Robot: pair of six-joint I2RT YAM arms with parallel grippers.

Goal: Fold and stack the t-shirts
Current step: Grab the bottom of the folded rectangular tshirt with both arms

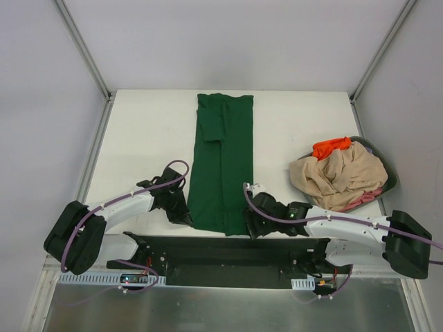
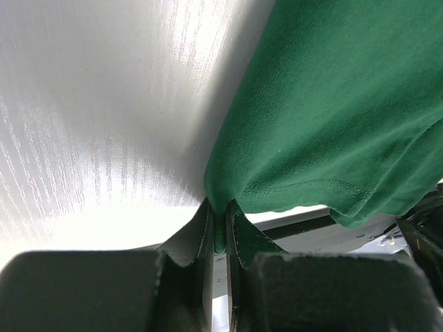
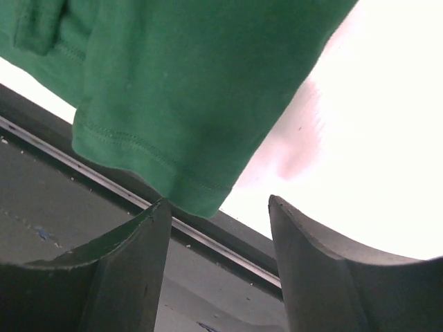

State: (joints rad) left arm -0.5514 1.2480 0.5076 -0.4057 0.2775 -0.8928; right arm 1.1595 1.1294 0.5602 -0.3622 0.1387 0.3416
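Seen from above, the green t-shirt (image 1: pixel 223 169) lies in the middle of the white table (image 1: pixel 145 138), folded into a long narrow strip that runs from the far edge to the near one. The left hand (image 1: pixel 184 213) sits at the strip's near left corner and the right hand (image 1: pixel 250 225) at its near right corner. On the right side of the table, a dark basket (image 1: pixel 389 177) holds a heap: a beige t-shirt (image 1: pixel 339 176) on top, an orange t-shirt (image 1: pixel 331 146) at the far side and a pink t-shirt (image 1: pixel 364 200) showing at the near side.

In the left wrist view, the left hand (image 2: pixel 220 223) is closed tight, its two fingers pinching a fold of the green t-shirt (image 2: pixel 332 124) at the hemmed corner, which is drawn up off the table (image 2: pixel 104 104).

In the right wrist view, the right hand (image 3: pixel 218 205) stands with its fingers apart. The hemmed corner of the green t-shirt (image 3: pixel 173 90) reaches in between the fingertips, over the table's near edge.
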